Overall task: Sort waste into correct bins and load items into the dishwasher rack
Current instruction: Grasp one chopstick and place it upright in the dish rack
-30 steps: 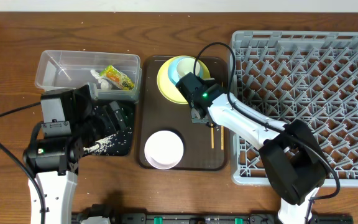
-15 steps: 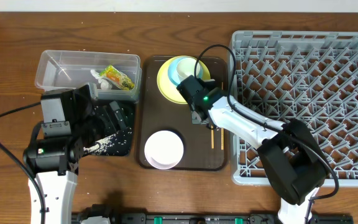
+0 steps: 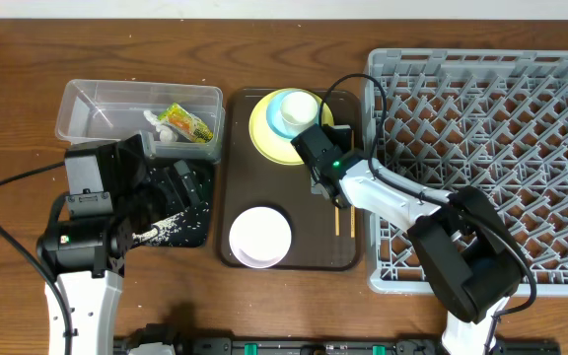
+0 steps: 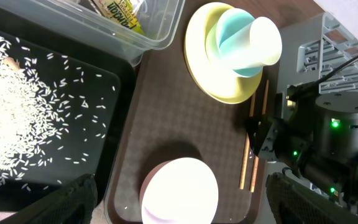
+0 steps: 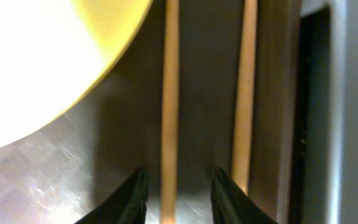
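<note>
Two chopsticks (image 5: 169, 93); one between the right gripper's (image 5: 179, 200) parted fingers (image 5: 135, 198)

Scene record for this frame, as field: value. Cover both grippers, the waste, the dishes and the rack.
left gripper: open, empty, above shallow black rectangular tray
right gripper: open, straddling one of two thin wooden chopsticks
clear rectangular plastic tub: green-and-orange snack wrapper, white paper scrap
black tray: loose white rice grains
flat brown serving tray: round yellow-green plate carrying light blue cup and small white cup; white bowl; chopsticks
large grey dishwasher rack: no items seen inside
</note>
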Controlling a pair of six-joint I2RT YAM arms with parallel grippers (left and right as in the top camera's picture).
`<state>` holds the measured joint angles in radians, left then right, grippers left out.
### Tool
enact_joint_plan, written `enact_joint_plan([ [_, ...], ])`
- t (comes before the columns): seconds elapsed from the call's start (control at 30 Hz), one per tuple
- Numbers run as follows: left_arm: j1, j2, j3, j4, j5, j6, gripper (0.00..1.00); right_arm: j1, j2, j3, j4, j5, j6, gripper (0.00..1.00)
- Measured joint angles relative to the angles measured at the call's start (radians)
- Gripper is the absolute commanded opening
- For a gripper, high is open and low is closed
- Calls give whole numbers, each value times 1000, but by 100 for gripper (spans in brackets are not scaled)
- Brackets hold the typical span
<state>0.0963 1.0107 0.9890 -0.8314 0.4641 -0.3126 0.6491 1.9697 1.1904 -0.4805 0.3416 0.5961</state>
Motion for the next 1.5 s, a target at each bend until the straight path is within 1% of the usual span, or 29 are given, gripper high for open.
enact_joint_plan([
  [0.1, 0, 0, 0, 0, 0, 0, 89, 0, 0, -3, 23, -22, 3, 16],
  [0.2, 0, 0, 0, 0, 0, 0, 89, 0, 0, -4, 29, -43, 11, 2],
  [0.23, 0, 0, 0, 0, 0, 0, 89, 0, 0, -4, 28, -47, 8, 1],
  [0.5, 0, 0, 0, 0, 0, 0, 89, 0, -5, -3, 17, -53, 10, 1],
  [0.67, 0, 0, 0, 0, 0, 0, 89, 0, -35, -2, -60, -76, 11, 1],
  [0.73, 0, 0, 0, 0, 0, 0, 89, -2, -66, -2, -81, -84, 10, 1],
  [0.87, 0, 0, 0, 0, 0, 0, 89, -18, -203, -2, -114, -90, 5, 1],
  [1.0, 0, 0, 0, 0, 0, 0, 90, -44, -349, 10, -151, -91, -51, 1],
  [1.13, 0, 1, 0, 0, 0, 0, 89, -90, -443, 17, -214, -75, -124, 1],
  [1.37, 0, 1, 0, 0, 0, 0, 89, -213, -466, 18, -306, -21, -215, 1],
  [1.5, 0, 1, 0, 0, 0, 0, 89, -267, -452, 18, -319, -19, -247, 1],
])
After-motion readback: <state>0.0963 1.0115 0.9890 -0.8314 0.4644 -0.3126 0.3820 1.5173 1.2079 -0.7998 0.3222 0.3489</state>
